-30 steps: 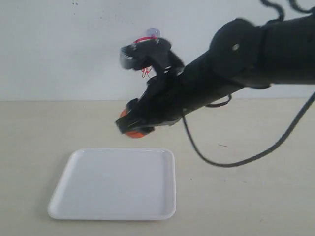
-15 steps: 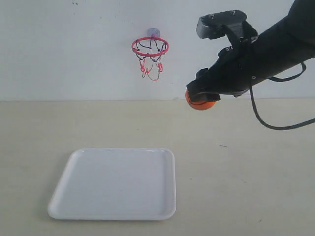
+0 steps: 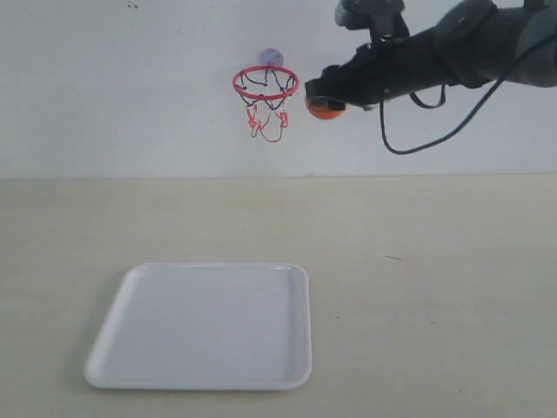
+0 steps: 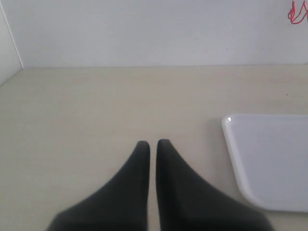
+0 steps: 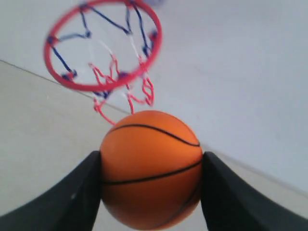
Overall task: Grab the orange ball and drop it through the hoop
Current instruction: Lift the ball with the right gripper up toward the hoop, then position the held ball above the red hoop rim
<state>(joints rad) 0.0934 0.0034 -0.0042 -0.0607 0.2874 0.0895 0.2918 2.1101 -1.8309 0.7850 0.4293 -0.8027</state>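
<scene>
The orange ball point(image 3: 325, 108) point(image 5: 151, 168), with thin black seams, is held high in the air by my right gripper point(image 3: 325, 97) point(image 5: 151, 166), whose black fingers are shut on its two sides. The hoop point(image 3: 265, 84) point(image 5: 102, 45), a red ring with a red and dark string net, is stuck to the white wall by a clear suction cup point(image 3: 271, 58). The ball hangs just right of the ring, at about rim height. My left gripper point(image 4: 152, 144) sits low over the table, shut with nothing in it, and stays out of the exterior view.
A white rectangular tray point(image 3: 203, 324) point(image 4: 269, 159) lies on the beige table below the hoop and toward the front. The right arm's black cable point(image 3: 435, 122) loops down in front of the wall. A white side panel point(image 4: 8, 43) bounds the table near the left gripper.
My right gripper has carried the ball from just above the tray, swung right, then up and back left to rim height beside the hoop. The left gripper's earlier state is not shown.
</scene>
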